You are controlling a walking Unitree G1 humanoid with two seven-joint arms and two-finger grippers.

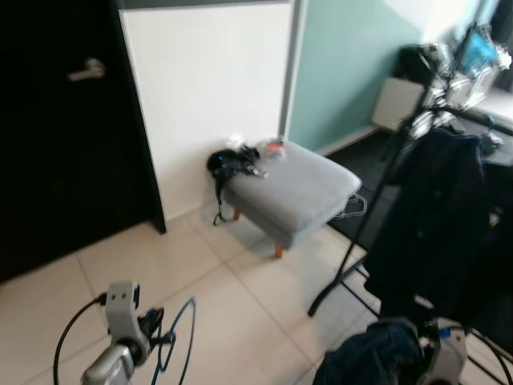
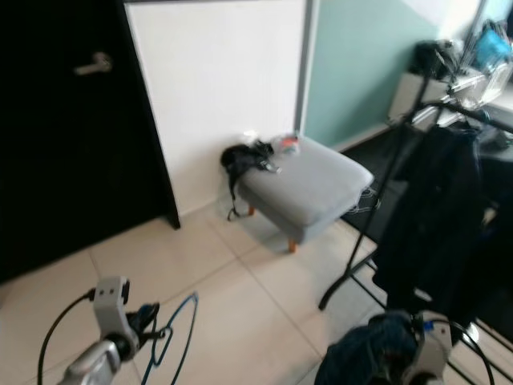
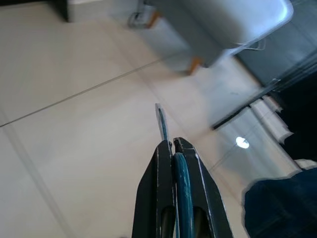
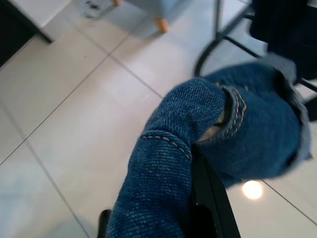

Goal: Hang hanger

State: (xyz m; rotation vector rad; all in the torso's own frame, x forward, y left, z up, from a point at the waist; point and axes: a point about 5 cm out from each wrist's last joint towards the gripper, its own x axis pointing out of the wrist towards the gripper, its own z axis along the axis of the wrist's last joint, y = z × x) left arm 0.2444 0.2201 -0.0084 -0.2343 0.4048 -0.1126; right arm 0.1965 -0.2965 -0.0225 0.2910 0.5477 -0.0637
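Hanger [image 1: 178,341] of thin blue wire is seen at the lower left of the left eye frame, where it is held by the left hand [image 1: 156,330]. In the left wrist view the two black fingers [image 3: 156,193] are closed tightly on the blue wire, and the tip of the wire is seen above them against the pale floor tiles [image 3: 74,148].

At the lower right of the left eye frame the right hand [image 1: 413,353] is covered by a blue denim garment [image 1: 373,357]. In the right wrist view the denim is draped over one black finger [image 4: 210,203], and the garment is carried by this hand; the fingers appear closed on it, although they are mostly hidden by the cloth.

A grey footstool [image 1: 292,192] with wooden legs is placed near the middle of the frame, against the white wall panel [image 1: 212,88]. A black object with a strap [image 1: 227,166] and some small items are lying on its upper left corner. A black door with a metal handle [image 1: 86,72] is found at the upper left. At the right side a black clothes rack [image 1: 385,192] is standing, and a dark coat [image 1: 437,216] is hung on it.
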